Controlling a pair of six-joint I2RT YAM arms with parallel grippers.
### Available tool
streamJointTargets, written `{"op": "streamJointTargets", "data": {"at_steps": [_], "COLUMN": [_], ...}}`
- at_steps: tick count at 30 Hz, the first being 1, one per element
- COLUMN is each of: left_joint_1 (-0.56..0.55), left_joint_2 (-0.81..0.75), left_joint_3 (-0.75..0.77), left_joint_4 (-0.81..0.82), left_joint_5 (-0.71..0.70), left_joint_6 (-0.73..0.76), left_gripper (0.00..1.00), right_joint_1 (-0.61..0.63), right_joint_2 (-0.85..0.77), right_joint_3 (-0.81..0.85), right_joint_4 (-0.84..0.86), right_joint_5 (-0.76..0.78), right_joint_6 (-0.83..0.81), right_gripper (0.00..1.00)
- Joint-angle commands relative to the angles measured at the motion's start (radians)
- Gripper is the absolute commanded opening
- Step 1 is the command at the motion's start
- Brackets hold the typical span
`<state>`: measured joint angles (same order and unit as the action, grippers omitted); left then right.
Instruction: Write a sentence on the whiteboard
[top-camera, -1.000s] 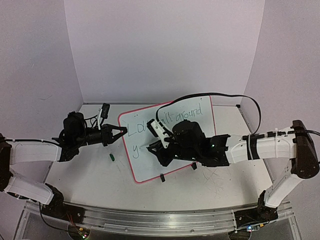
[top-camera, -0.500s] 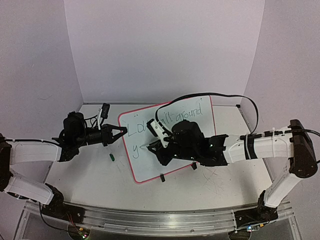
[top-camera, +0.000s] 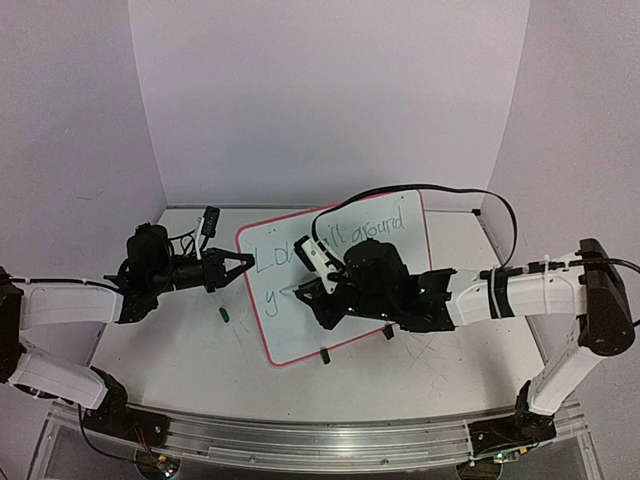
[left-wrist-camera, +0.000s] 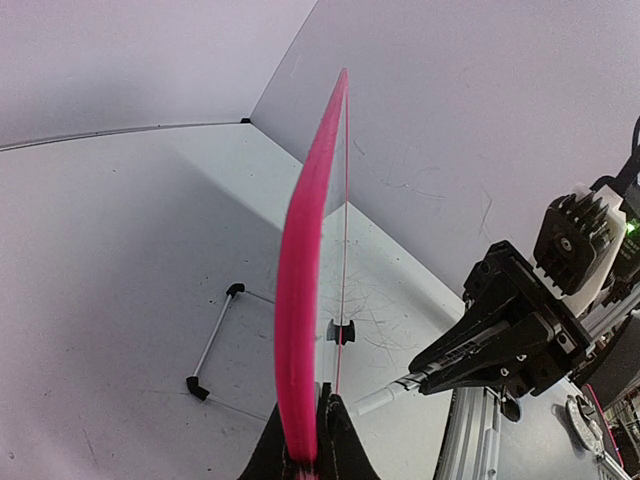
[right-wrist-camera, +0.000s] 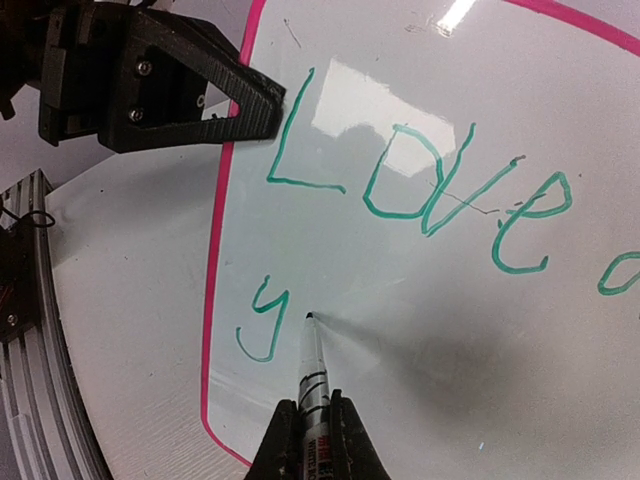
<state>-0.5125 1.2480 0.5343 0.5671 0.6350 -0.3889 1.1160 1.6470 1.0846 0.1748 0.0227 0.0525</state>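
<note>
The whiteboard (top-camera: 290, 330) with its pink rim lies tilted on the table, and in the left wrist view its rim (left-wrist-camera: 305, 260) shows edge-on. My left gripper (top-camera: 246, 264) is shut on the board's left edge (left-wrist-camera: 322, 405). Green writing reads "Love" (right-wrist-camera: 420, 180), then "all around" (top-camera: 378, 228), with a "y" (right-wrist-camera: 262, 322) on the line below. My right gripper (right-wrist-camera: 315, 415) is shut on a white marker (right-wrist-camera: 312, 365). The marker's dark tip meets the board just right of the "y". From above, the right gripper (top-camera: 308, 292) hides part of "Love".
A small green cap (top-camera: 225, 314) lies on the table left of the board. Two black clips (top-camera: 326, 355) sit on the board's near edge. Grey scribbles (top-camera: 430, 360) mark the tabletop. A black cable (top-camera: 430, 190) arcs over the right arm. Walls close in behind and at the sides.
The right gripper with the marker has crept slightly left across the board. The left arm and the board have not moved.
</note>
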Motion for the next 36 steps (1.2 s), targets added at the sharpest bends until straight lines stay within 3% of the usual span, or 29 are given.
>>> {"op": "streamJointTargets", "data": {"at_steps": [1,36], "left_joint_1": [0.0,0.0], "left_joint_2": [0.009,0.012], "left_joint_3": [-0.006,0.0], "left_joint_4": [-0.1,-0.107], "left_joint_5": [-0.057,-0.055], "left_joint_6": [0.096,0.102], "left_gripper": [0.0,0.0], "right_joint_1": [0.002,0.002], "right_joint_2": [0.015,0.014], "right_joint_3": [0.047,0.007], "right_joint_4": [0.038,0.022], "right_joint_5": [0.023,0.006], "right_joint_6": [-0.004,0.017], "right_gripper": [0.0,0.0]}}
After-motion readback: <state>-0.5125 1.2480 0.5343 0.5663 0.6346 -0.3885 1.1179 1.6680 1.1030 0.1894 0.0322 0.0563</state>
